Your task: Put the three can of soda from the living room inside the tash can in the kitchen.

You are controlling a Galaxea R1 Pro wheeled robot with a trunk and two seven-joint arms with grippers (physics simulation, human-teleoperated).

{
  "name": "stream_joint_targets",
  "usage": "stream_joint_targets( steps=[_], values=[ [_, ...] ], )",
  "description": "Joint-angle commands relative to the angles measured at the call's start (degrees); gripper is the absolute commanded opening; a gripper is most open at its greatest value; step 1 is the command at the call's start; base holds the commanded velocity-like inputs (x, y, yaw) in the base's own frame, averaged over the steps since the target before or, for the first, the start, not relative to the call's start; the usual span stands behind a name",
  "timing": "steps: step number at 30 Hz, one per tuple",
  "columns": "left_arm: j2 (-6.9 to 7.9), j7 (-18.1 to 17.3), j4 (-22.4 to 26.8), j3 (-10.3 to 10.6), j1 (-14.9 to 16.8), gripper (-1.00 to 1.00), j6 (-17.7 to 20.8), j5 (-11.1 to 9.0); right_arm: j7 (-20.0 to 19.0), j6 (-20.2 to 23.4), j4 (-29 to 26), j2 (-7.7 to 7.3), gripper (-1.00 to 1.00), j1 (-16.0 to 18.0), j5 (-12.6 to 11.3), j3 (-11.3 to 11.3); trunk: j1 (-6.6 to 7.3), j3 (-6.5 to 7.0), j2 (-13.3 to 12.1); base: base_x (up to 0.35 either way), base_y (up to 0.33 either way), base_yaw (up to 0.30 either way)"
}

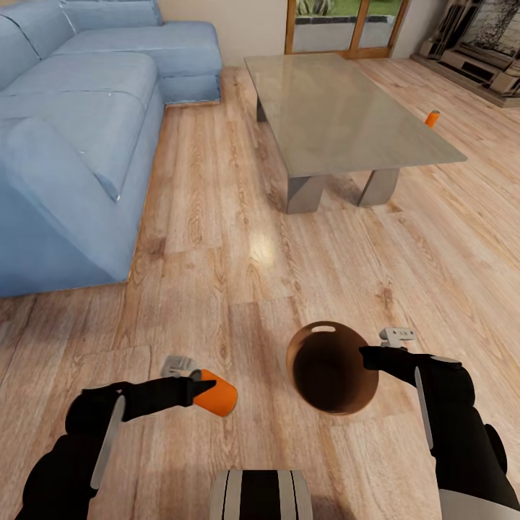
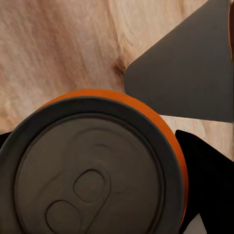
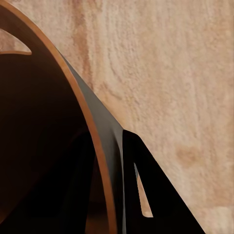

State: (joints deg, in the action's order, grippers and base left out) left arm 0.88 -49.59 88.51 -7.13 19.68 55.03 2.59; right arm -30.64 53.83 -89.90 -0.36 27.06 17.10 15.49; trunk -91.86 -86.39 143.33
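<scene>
left gripper (image 1: 193,386) clamps an orange can (image 1: 219,393) on its side above the wood floor (image 1: 238,260); its wrist view shows the pull-tab end (image 2: 90,180). right gripper (image 1: 367,357) pinches the bin (image 1: 333,367) rim, one finger (image 3: 78,190) inside. another can (image 1: 432,118) stands beyond the glass table (image 1: 347,108), sofa (image 1: 72,130) at left.

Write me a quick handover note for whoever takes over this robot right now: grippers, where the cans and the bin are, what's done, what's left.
Left gripper: shut on an orange soda can, held sideways above the floor.
Right gripper: clamped on the rim of the brown trash can, fingers straddling its wall, bin lifted and tilted toward the camera.
Another can stands on the floor beyond the far edge of the coffee table. The third can isn't located.
Done: one can and the bin picked up.
Left: drop the held can into the bin, collect the rest, and take the bin to the kitchen.
</scene>
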Motion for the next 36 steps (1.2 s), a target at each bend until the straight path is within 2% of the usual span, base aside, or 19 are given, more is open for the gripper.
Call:
stream_joint_targets(
  steps=[1, 22, 25, 29, 31, 32, 34, 36],
  values=[
    [0.03, -0.17, 0.0, -0.13, 0.0, -1.0, -0.01, 0.02, -0.04, 0.23, -0.01, 0.0, -1.0, 0.01, -0.93, -0.02, 0.0, 0.0, 0.0, 0.0, 0.0, 0.0],
    [-0.13, 0.04, -0.32, -0.46, -0.01, -1.0, -0.19, 0.48, -0.04, 0.27, -0.01, -0.03, -1.0, 0.01, -0.93, 0.0, 0.0, 0.0, 0.0, 0.0, 0.0, 0.0],
    [-0.66, -0.19, -0.35, -0.36, 0.0, -1.0, -0.02, 0.12, 0.24, 0.23, -0.01, 0.03, -1.0, 0.01, -0.89, 0.13, 0.0, 0.0, 0.0, 0.0, 0.0, 0.0],
    [-3.37, -0.44, -0.33, -0.28, 0.0, -1.0, 0.37, -2.19, 0.73, 0.22, -0.01, 0.21, -1.0, 0.01, -0.84, -0.07, 0.0, 0.0, 0.0, 0.0, 0.0, 0.0],
    [-3.93, -0.47, -0.32, -0.26, 0.02, -1.0, 0.58, -3.45, 1.3, 0.18, -0.01, 0.41, -1.0, 0.01, -0.84, -0.94, 0.0, 0.0, 0.0, 0.0, 0.0, 0.0],
    [-4.13, -0.49, -0.31, -0.24, 0.08, -1.0, 0.72, -4.34, 2.03, 0.16, -0.01, 0.6, -1.0, 0.01, -0.84, -1.82, 0.0, 0.0, 0.0, 0.0, 0.0, 0.0],
    [-4.37, -0.5, -0.29, -0.18, 0.27, -1.0, 1.52, -6.47, 6.28, 0.19, -0.01, 1.11, -1.0, 0.01, -0.84, -5.01, 0.0, 0.0, 0.0, 0.0, 0.0, 0.0],
    [-4.39, -0.5, -0.28, -0.17, 0.32, -1.0, 1.76, -6.93, 7.84, 0.27, -0.01, 1.33, -1.0, 0.01, -0.84, -6.44, 0.0, 0.0, 0.0, 0.0, 0.0, 0.0]
  ],
)
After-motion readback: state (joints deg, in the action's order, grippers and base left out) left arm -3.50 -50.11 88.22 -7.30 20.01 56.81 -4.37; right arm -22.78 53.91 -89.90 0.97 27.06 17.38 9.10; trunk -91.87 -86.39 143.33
